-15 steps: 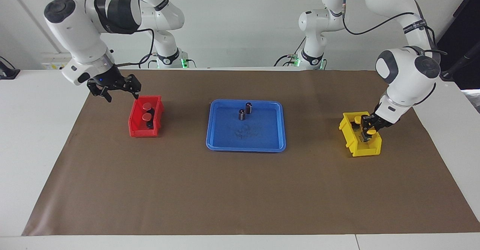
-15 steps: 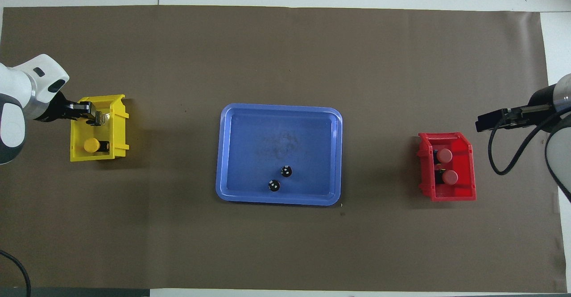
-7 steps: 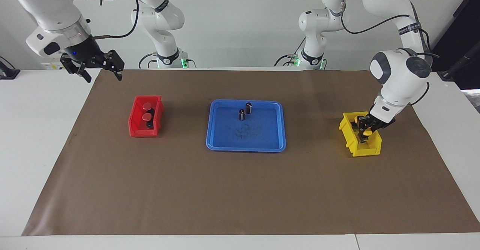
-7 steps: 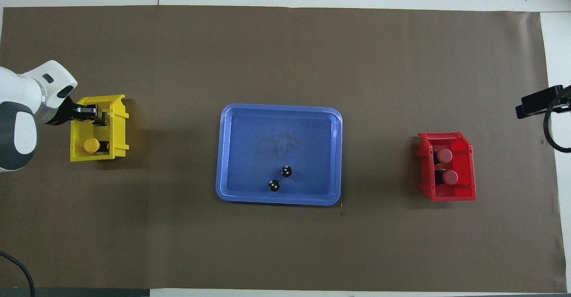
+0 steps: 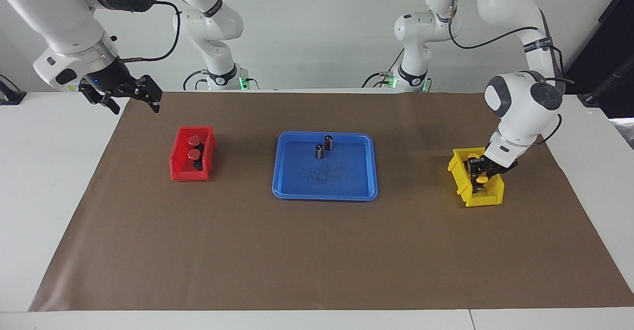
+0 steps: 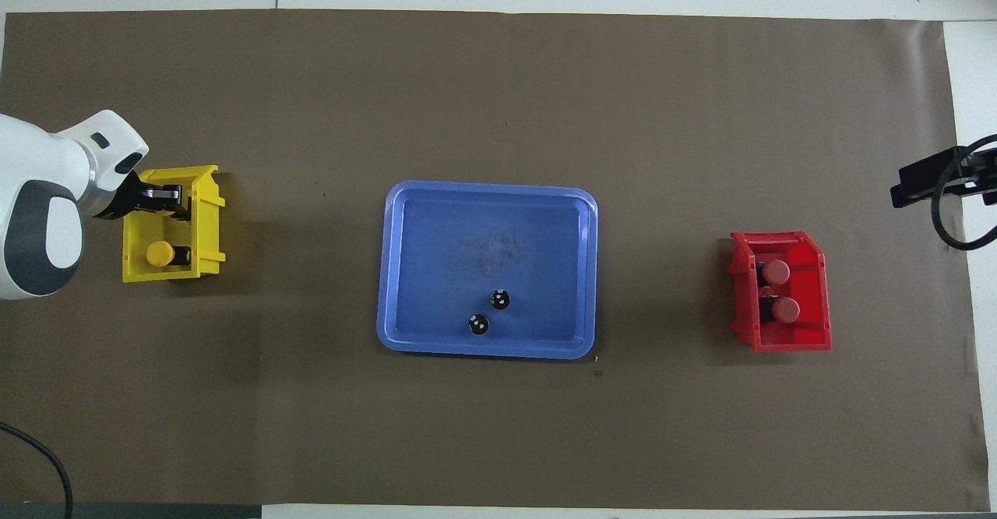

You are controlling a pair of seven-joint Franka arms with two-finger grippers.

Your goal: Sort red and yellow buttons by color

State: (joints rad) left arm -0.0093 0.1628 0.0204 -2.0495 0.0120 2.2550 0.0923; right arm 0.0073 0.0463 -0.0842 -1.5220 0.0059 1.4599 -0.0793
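Your left tool (image 5: 479,170) sits in the yellow bin (image 5: 465,189) at nine o'clock overhead; I can't tell its grip on the yellow button (image 5: 483,175). Right tool (image 5: 130,97), spread, waits over the table's edge. Both red buttons (image 6: 780,291) rest in the red bin (image 6: 806,336) at three o'clock.

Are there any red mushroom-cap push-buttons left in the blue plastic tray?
No, the blue plastic tray holds only two dark capless cylinders; both red mushroom-cap push-buttons sit in the red bin.
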